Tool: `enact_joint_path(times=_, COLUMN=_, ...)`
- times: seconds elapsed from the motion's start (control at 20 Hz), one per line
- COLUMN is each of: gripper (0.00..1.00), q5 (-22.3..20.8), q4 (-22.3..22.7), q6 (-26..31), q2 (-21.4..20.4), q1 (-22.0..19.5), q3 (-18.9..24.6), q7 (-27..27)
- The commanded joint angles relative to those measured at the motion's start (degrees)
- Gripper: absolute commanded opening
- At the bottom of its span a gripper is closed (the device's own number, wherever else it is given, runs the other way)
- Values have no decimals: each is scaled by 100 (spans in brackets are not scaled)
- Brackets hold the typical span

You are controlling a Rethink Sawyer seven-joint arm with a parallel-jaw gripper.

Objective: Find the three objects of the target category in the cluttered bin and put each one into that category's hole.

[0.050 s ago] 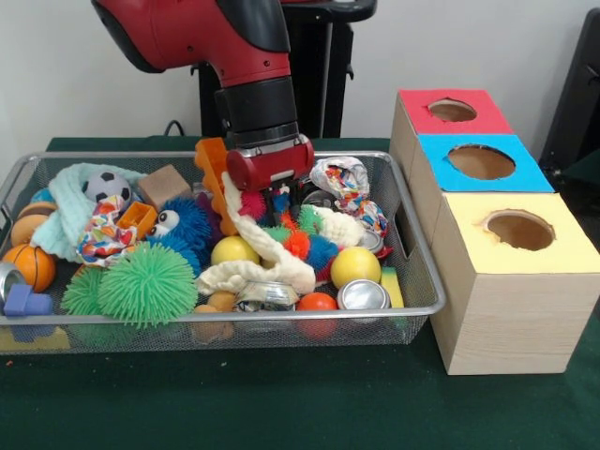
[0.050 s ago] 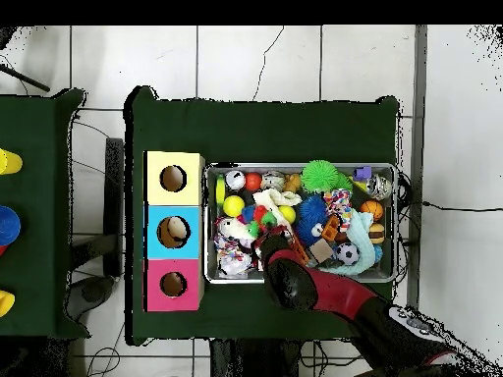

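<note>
Front close, overhead high; both share bin (image 1: 412,202) (image 2: 301,168).

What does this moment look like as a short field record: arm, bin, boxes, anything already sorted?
arm: reaching down into the wire bin, gripper low among the clutter at the bin's middle
gripper state: cannot tell, tips hidden by toys
bin contents: green spiky ball, yellow balls, soccer ball, cream rope toy, crushed cans, blocks
boxes: red box, blue box, yellow box, one hole each, in a row beside the bin
already sorted: overhead view shows something pale inside the blue box's hole
</note>
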Motion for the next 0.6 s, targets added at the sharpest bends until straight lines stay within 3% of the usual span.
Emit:
enact_joint_path(times=0.05, gripper=100, q5=-2, q4=-201, q6=386, q2=833, q1=30, q3=16, q7=1327)
enact_joint_path(times=0.6, gripper=100, q5=-23, q4=-195, q6=417, q2=810, q1=-123, q3=192, q7=1285)
